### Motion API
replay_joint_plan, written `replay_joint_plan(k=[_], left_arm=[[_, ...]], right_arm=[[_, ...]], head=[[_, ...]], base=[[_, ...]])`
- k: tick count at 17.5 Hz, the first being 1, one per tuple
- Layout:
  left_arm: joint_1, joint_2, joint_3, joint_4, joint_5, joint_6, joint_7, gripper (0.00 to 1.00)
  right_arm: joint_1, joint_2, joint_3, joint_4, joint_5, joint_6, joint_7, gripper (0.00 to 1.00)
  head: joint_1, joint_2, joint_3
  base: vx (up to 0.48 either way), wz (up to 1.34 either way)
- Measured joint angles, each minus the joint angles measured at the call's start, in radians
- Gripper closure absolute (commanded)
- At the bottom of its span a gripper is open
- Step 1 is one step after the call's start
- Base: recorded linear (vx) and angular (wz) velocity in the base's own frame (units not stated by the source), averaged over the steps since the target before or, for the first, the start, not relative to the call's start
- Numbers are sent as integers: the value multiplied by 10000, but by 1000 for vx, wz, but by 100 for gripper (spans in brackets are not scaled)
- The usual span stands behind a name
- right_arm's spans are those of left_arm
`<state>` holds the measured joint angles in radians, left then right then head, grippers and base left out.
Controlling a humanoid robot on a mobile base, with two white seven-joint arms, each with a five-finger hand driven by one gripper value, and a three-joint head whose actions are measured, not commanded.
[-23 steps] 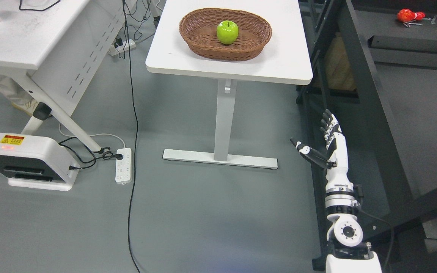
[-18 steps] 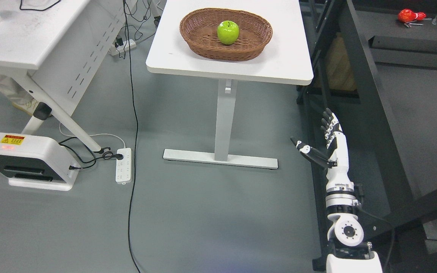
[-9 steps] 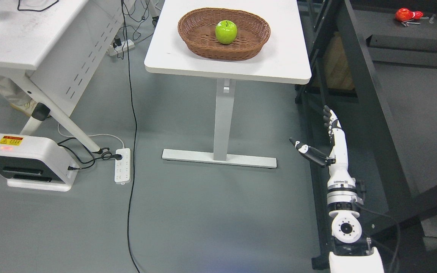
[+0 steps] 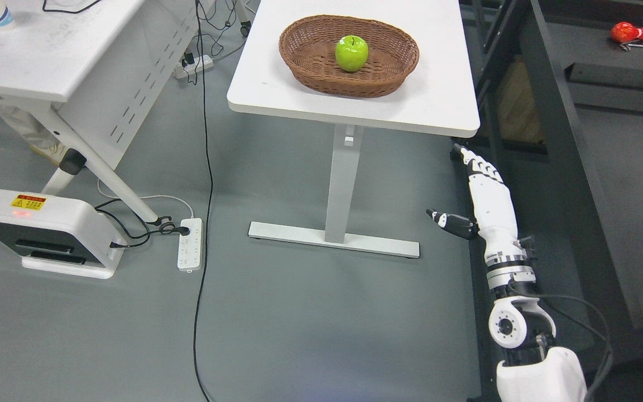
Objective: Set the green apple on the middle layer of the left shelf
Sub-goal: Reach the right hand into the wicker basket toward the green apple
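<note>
One hand in view: right hand (image 4: pixel 480 187), fingers extended and empty, sat below the table (image 4: pixel 444 106) edge. Green apple (image 4: pixel 351 53) rested upright in the wicker basket (image 4: pixel 397 78), up and to the left of the fingers, well apart.

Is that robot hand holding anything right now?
No. The right hand is open and empty below the table's edge; the green apple sits untouched in the basket.

1 green apple (image 4: pixel 351 53), 1 basket (image 4: pixel 310 78), 2 tables (image 4: pixel 438 100), 1 hand (image 4: pixel 483 192)
</note>
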<state>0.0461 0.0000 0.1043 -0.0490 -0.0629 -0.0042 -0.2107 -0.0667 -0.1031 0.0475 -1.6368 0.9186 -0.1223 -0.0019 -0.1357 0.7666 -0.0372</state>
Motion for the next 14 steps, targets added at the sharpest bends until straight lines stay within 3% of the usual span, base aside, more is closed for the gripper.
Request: replay_joint_plan(k=[4, 14], left_arm=[[0, 0, 0, 0, 0, 0, 0, 0], [-1, 0, 0, 0, 0, 0, 0, 0]], right_arm=[[-138, -178, 72, -156, 377, -149, 123, 0], [-758, -406, 299, -318, -227, -174, 1085, 0]], head=[[0, 0, 0], [0, 0, 0]], base=[[215, 250], [267, 101]])
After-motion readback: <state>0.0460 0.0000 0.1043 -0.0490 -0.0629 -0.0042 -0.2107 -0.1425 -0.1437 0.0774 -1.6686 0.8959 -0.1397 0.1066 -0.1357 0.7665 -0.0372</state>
